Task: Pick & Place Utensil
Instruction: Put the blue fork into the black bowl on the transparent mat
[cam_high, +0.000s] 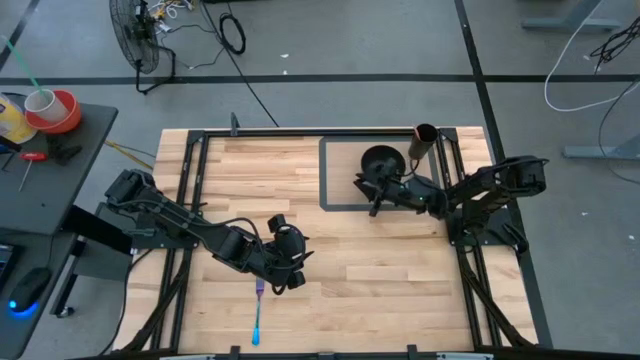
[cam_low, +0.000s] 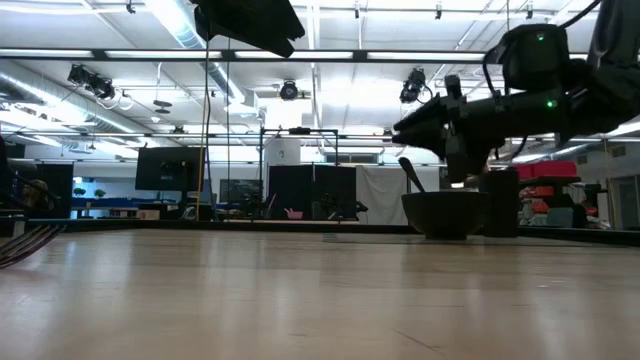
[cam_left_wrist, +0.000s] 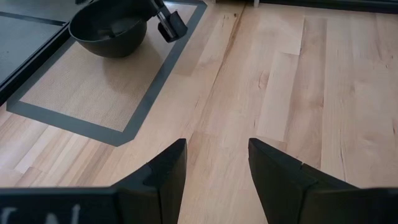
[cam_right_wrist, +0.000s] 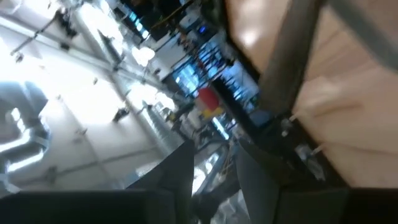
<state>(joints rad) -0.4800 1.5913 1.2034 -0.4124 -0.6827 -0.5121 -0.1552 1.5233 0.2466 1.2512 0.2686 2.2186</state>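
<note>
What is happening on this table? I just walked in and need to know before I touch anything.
Two dark robot arms are working a utensil pick-and-place. The left claw hangs open above a bare spot near a purple-and-blue utensil that lies on the wooden table; it grips nothing. The right claw is beside the black bowl, which sits inside the dark-taped rectangle, with a tall dark cup next to it. A dark utensil stands in the bowl.
</note>
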